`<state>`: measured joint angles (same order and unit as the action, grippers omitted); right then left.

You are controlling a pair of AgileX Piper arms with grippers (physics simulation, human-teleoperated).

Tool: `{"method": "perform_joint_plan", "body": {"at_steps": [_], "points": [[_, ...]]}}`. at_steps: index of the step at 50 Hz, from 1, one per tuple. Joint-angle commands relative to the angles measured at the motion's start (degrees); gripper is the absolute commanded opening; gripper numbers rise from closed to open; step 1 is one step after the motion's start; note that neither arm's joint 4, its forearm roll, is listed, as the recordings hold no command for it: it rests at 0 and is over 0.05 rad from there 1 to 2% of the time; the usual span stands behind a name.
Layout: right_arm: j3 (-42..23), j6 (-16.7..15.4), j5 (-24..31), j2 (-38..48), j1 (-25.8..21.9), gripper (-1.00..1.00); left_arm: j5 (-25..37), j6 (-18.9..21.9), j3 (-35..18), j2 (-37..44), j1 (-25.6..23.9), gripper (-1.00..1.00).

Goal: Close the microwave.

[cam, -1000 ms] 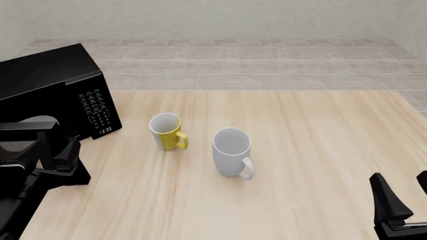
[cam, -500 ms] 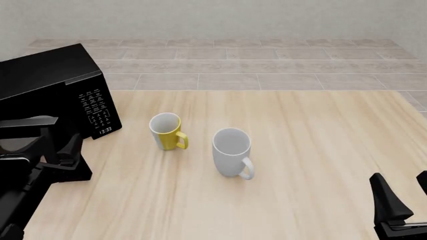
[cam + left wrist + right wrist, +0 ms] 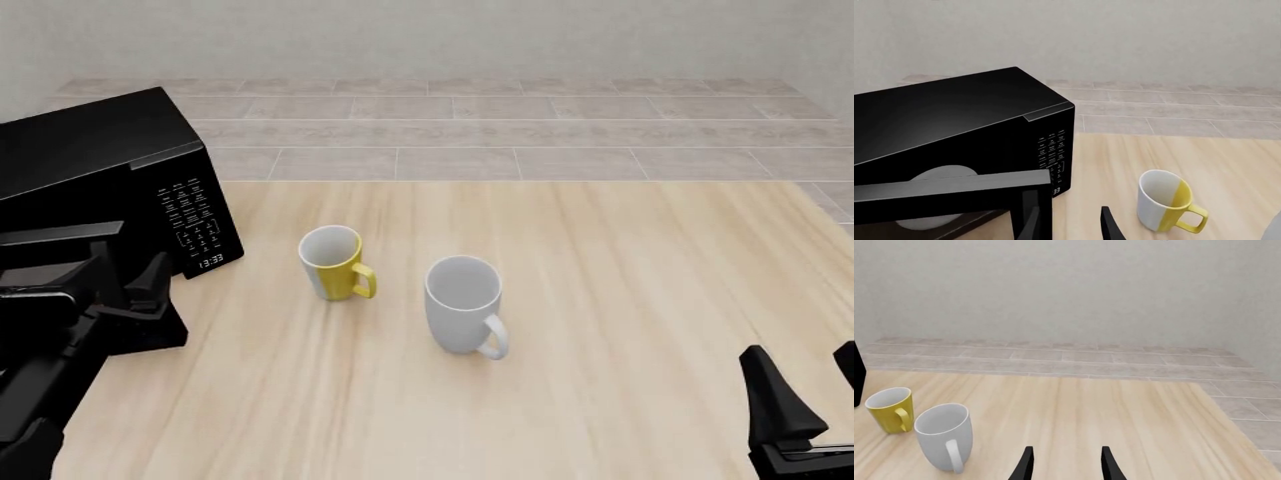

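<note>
Left gripper (image 3: 127,300) sits at the near left of the table (image 3: 601,260), just in front of the microwave (image 3: 107,180), its dark fingers parted with nothing between them. In the left wrist view the two fingertips (image 3: 1107,225) show as thin black blades at the frame edge, apart from each other, with one of them close against the door's free edge (image 3: 1034,200); whether it touches cannot be told.

The microwave stands at the far left of the table, turned at an angle, its keypad panel (image 3: 194,215) and small clock display (image 3: 211,262) facing the mugs. Its door is not flush with the body: in the left wrist view it swings out as a black slab in front of the opening, with part of the grey turntable plate (image 3: 937,175) showing behind it. The cavity is mostly hidden by the door, so anything else within cannot be made out. In the front view the left arm covers the door only in part.

Right of the microwave stands a yellow mug (image 3: 334,262), upright, white inside and holding nothing visible. Just beside it, apart and nearer the camera, a taller grey-white mug (image 3: 465,305) stands upright, also empty as far as its mouth shows.

At the near right corner the right gripper (image 3: 807,400) is cut off by the frame; in the right wrist view its fingers (image 3: 1026,465) stand parted over bare wood.
</note>
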<state>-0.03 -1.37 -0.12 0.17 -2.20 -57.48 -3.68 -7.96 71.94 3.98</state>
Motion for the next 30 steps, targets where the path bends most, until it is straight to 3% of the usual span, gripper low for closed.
{"method": "perform_joint_plan", "body": {"at_steps": [1, 30], "points": [[0.0, -0.1, -0.1, 0.0, -0.2, 1.00, 1.1, 1.0, -0.9, 8.4, 1.7, 1.00], [0.0, -0.3, 0.2, 0.0, -0.3, 1.00, 0.9, 0.2, -4.5, 13.4, 3.8, 1.00]]}}
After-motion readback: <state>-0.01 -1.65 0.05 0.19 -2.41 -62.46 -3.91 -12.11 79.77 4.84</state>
